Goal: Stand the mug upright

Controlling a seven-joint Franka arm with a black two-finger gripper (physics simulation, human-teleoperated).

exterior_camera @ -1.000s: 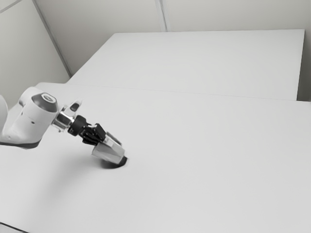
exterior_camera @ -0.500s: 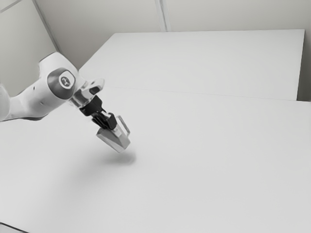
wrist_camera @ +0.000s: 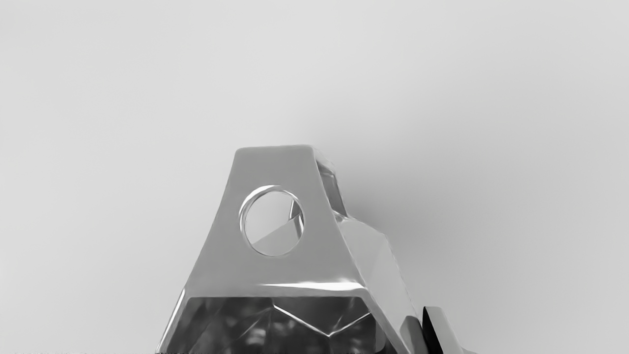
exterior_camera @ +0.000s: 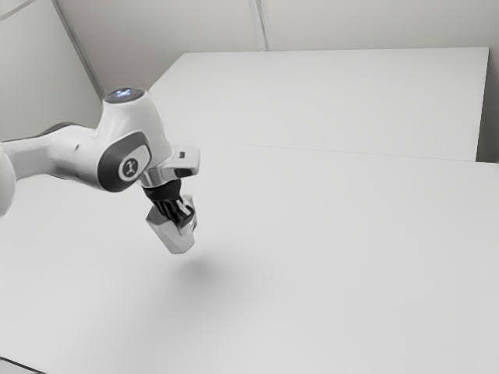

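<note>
As I look through the exterior view, my gripper (exterior_camera: 185,220) has the mug (exterior_camera: 171,235) pinched, jaws parted only by what they grip, tilted above the smooth pale table (exterior_camera: 335,265) at eight o'clock from centre. A second white surface (exterior_camera: 327,101) lies toward two o'clock, before grey walls (exterior_camera: 171,27). By wrist view, one finger (wrist_camera: 444,329) stands beside the mug, soft shadow on the tabletop beyond.
</note>
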